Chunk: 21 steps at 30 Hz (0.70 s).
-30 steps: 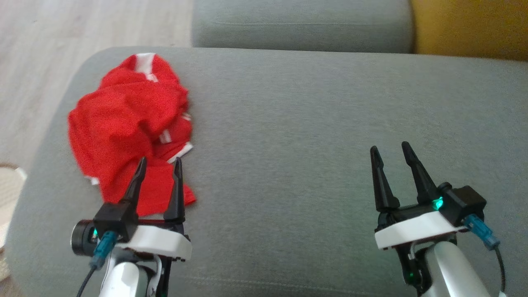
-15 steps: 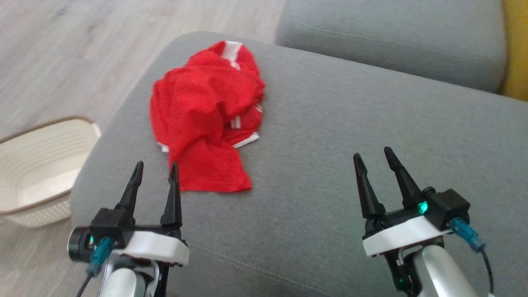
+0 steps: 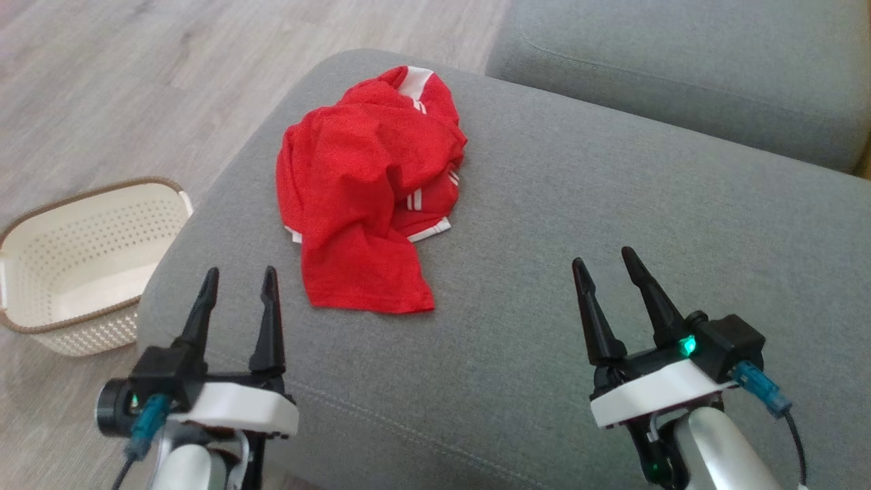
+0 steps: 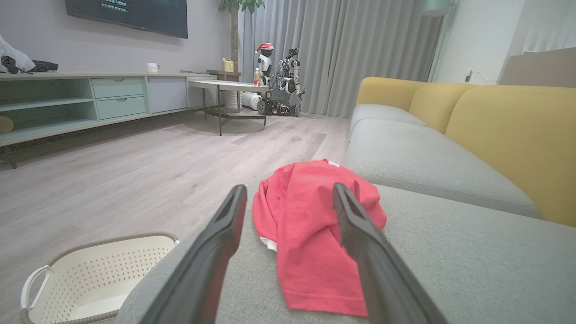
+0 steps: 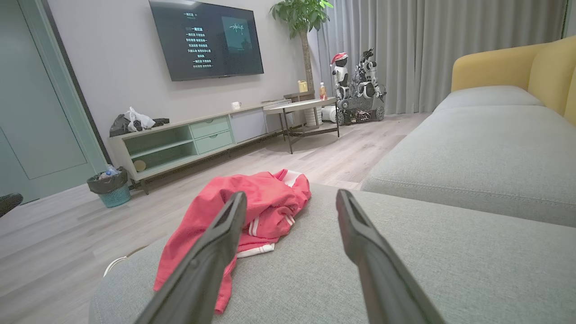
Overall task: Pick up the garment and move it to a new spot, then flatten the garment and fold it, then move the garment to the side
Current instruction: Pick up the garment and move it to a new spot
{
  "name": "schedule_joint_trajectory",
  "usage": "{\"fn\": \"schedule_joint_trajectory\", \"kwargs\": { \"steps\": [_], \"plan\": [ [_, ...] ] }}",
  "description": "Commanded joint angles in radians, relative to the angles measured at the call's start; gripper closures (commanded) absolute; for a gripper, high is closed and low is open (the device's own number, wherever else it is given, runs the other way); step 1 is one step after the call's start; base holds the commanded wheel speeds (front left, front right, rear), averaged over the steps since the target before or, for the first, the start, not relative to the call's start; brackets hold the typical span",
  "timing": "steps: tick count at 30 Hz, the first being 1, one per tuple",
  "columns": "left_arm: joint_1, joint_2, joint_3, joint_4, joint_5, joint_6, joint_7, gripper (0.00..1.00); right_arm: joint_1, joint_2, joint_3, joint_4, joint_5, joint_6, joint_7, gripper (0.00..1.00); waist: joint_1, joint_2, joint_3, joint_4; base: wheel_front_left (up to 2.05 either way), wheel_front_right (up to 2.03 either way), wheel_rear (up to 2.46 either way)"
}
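The garment (image 3: 371,187) is red with white stripes and lies crumpled near the left end of a grey sofa cushion (image 3: 612,224). The left wrist view has the garment (image 4: 310,229) just ahead, and the right wrist view has the garment (image 5: 245,211) ahead to the left. My left gripper (image 3: 238,279) hovers open just short of the garment's near left corner, nothing between its fingers. Further right over bare cushion, my right gripper (image 3: 602,262) is open and empty too.
A cream perforated basket (image 3: 41,245) stands on the wooden floor left of the sofa, also the basket (image 4: 58,288) below the cushion's end. A second grey cushion (image 3: 680,68) lies beyond. Yellow backrests (image 4: 508,135) rise at the sofa's far side.
The whole picture has shifted right as the camera turned left, bringing the basket and floor into view. Both grippers stay open and low in the frame; the garment lies as before.
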Motion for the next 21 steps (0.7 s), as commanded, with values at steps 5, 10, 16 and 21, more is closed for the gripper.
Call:
{"fn": "schedule_joint_trajectory", "kwargs": {
  "steps": [5,10,16,21],
  "plan": [
    [-0.064,0.001,0.088,-0.032,0.001,-0.021,-0.012,0.0,-0.028,-0.005,0.007,-0.035,-0.007,-0.001,-0.011,0.0,0.0,0.0,0.042,-0.043,0.0,0.0,0.0],
    [-0.146,0.025,0.122,0.03,0.004,-0.08,-0.012,0.0,-0.049,-0.005,-0.036,-0.051,-0.039,-0.001,-0.011,0.0,0.0,0.0,0.106,-0.082,0.0,0.0,0.0],
    [-0.345,0.073,0.109,0.245,-0.02,-0.137,0.023,0.0,-0.081,-0.005,-0.117,-0.086,-0.085,-0.001,-0.011,0.0,0.0,0.0,0.193,-0.119,0.0,0.0,0.0],
    [-0.504,0.102,0.103,0.372,-0.069,-0.158,0.112,0.0,-0.105,-0.005,-0.144,-0.107,-0.107,-0.001,-0.009,0.0,0.0,0.0,0.248,-0.149,0.0,0.0,0.0]
  ]
}}
